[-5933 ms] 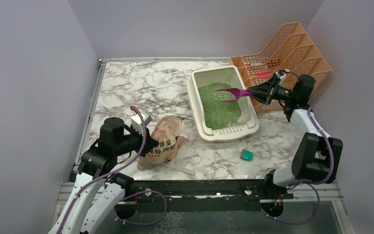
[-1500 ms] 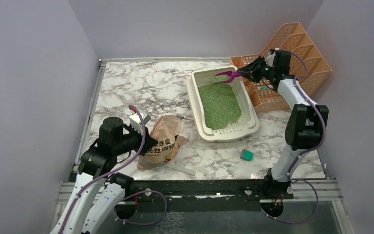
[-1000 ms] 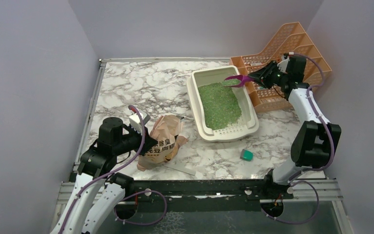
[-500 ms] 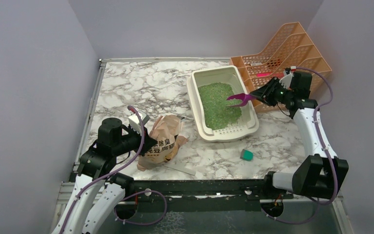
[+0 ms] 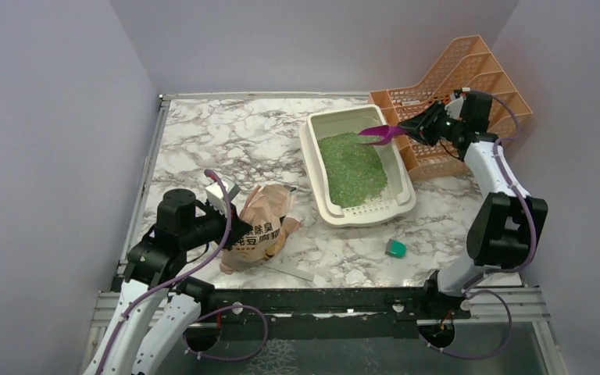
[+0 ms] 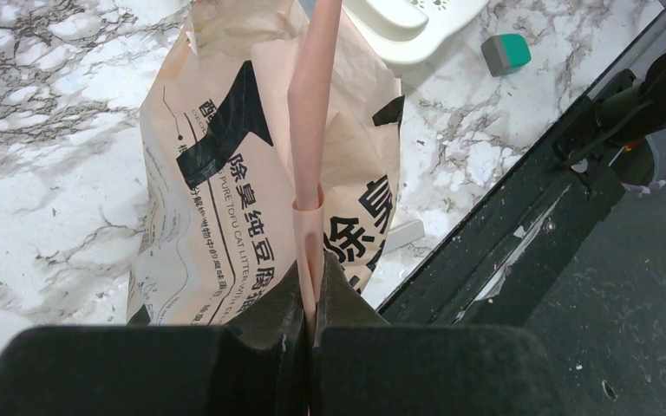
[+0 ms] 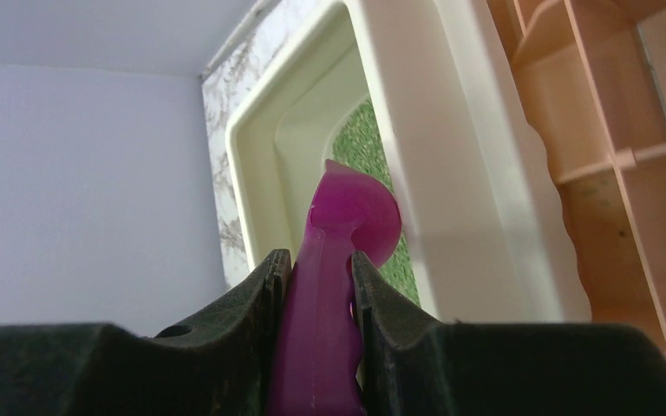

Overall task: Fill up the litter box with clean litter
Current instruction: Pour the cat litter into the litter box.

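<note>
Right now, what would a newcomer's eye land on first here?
Bright green clean litter in the cream litter box, just right of the table's middle, stands out first. Over its far end the right pincer holds a magenta scoop. Near left, the left pincer pinches a tan paper bag.

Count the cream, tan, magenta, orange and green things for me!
Cream: 1, box
Tan: 1, bag
Magenta: 1, scoop
Orange: 1, rack
Green: 2, litter, block
Total: 6
</note>
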`<state>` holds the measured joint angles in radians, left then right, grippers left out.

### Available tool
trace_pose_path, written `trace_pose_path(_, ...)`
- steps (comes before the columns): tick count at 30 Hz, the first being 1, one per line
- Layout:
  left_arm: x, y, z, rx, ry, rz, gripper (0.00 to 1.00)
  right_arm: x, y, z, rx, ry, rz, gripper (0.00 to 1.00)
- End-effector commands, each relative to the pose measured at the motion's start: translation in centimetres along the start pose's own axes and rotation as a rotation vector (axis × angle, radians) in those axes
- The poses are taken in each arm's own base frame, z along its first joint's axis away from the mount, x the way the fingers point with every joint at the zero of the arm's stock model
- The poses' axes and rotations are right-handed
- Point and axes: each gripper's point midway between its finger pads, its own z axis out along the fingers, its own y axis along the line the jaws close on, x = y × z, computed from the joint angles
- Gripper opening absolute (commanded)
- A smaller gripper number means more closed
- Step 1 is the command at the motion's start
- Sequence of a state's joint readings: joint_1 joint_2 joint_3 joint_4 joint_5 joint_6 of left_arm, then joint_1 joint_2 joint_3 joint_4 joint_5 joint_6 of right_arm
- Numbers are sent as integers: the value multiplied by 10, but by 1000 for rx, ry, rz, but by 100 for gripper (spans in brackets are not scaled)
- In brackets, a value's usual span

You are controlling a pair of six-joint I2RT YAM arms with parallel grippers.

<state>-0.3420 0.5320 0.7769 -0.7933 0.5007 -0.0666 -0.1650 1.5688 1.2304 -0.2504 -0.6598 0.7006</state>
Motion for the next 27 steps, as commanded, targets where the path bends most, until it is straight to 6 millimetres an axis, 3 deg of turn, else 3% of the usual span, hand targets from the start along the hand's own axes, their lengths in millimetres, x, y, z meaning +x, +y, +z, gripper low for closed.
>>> trace_pose_path(1, 6, 6, 1, -29, 11, -19, 0, -45, 25, 18, -106, -57, -31, 1)
trace_pose_path(6, 6, 8, 2, -36, 18, -26, 0, -65, 25, 29, -86, -81, -48, 1)
trace_pose_path(13, 7, 9, 3, -34, 25, -29, 0, -75, 30, 10, 8, -140, -177, 1)
trace_pose_path(17, 7, 9, 3, -31, 27, -30, 0, -61, 43, -3, 25, -122, -279, 1)
trace_pose_path(18, 7, 9, 3, -31, 23, -28, 0, -37, 53, -2, 128, -97, -458, 1)
trace_pose_path(22, 6, 7, 2, -29, 16, -23, 0, -25, 63, -12, 224, -124, -559, 1)
trace_pose_path(27, 5, 8, 0, -36, 7, -21, 0, -6, 88, -30, 168, -154, -733, 1)
